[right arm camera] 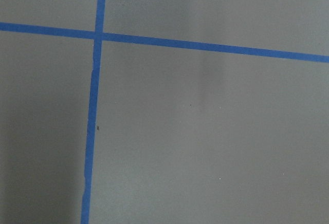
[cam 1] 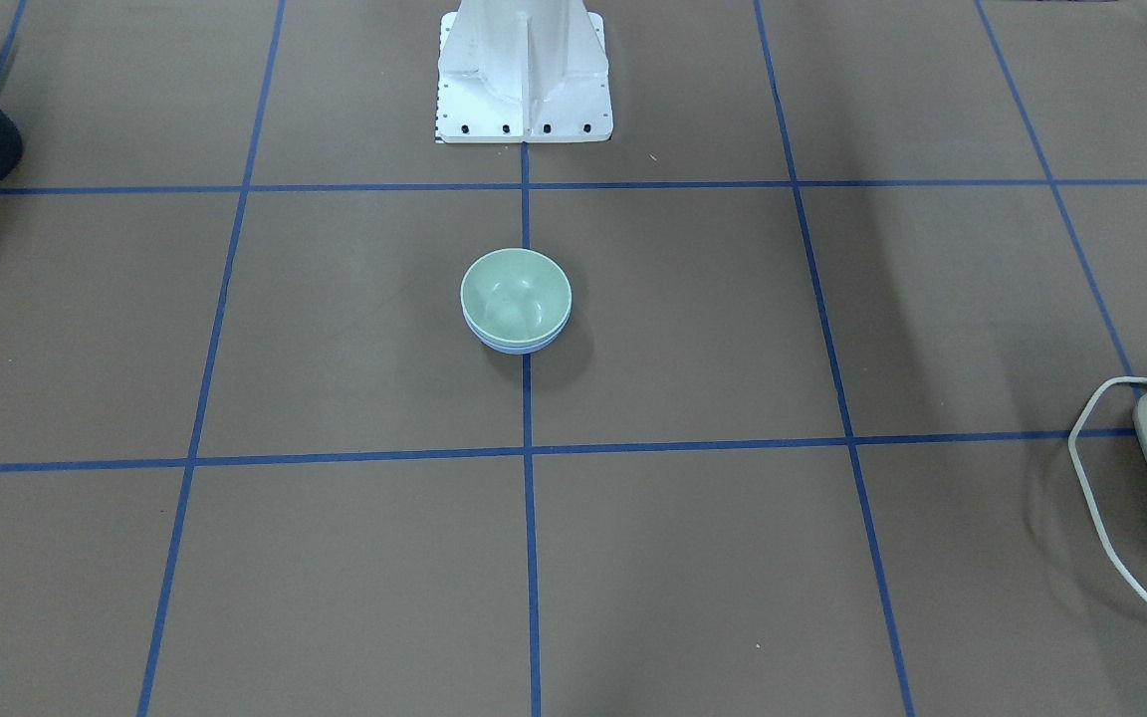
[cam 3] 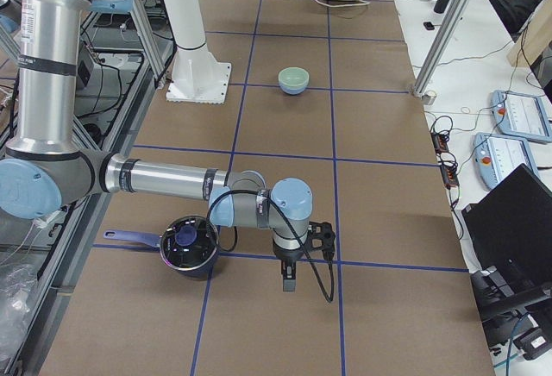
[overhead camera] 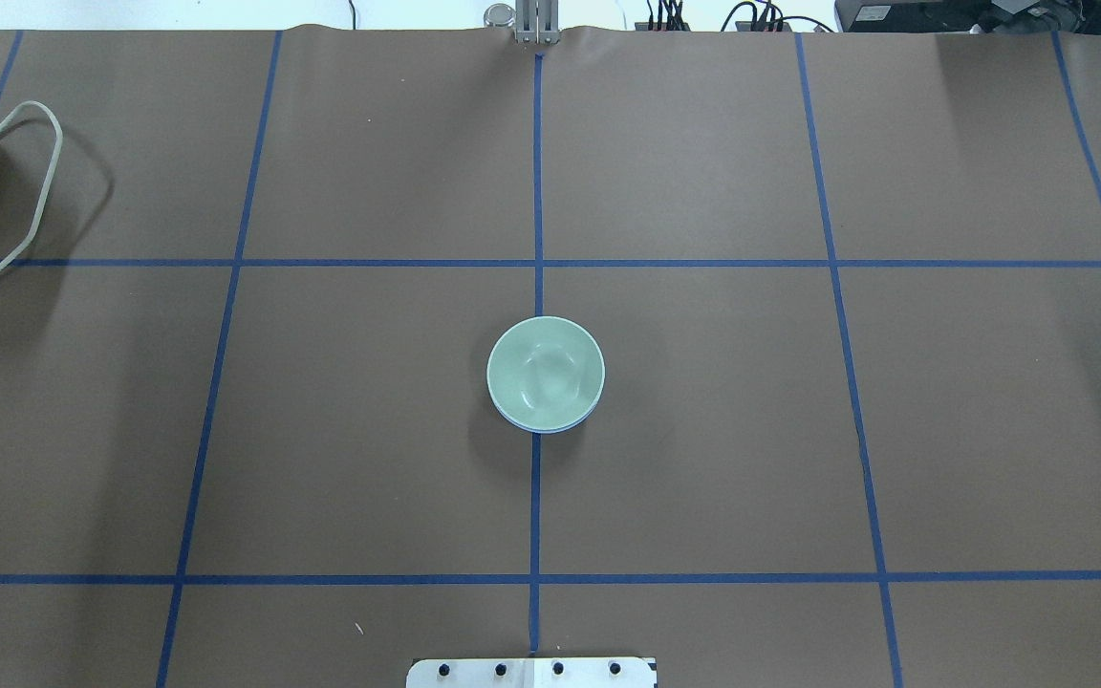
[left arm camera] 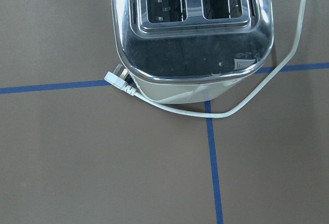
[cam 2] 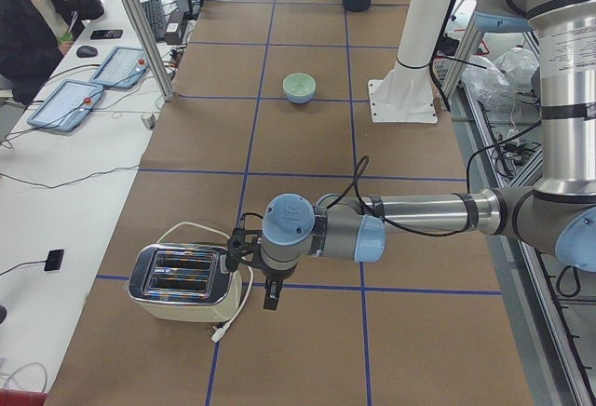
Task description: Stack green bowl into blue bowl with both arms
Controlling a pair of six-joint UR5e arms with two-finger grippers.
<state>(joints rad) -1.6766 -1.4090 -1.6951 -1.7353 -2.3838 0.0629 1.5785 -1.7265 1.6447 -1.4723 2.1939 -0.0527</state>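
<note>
The green bowl (cam 1: 516, 294) sits upright, nested inside the blue bowl (cam 1: 519, 347), in the middle of the counter (cam 1: 693, 329). The pair straddles a blue tape line (cam 1: 527, 398) in front of the white robot base (cam 1: 524, 75). In the front and overhead views only a thin blue rim shows under the green one, and neither arm appears in them.

Only the two side views show the arms. The left arm (cam 2: 419, 210) reaches over the counter with the left fingers (cam 2: 270, 296) hanging just beside a chrome toaster (cam 2: 182, 283), well apart from the bowls. The right arm (cam 3: 164, 178) does likewise at the other end, with the right fingers (cam 3: 288, 283) near a dark pot (cam 3: 188, 247) that wears a lid with a blue knob. Each pair of fingers is wide apart.

The left wrist view looks straight down on the toaster's two slots, its white cord (left arm camera: 257, 98) and plug (left arm camera: 117, 77). A small label (left arm camera: 245, 62) on the casing is too blurred to read. The right wrist view shows only bare counter and crossing tape.
</note>
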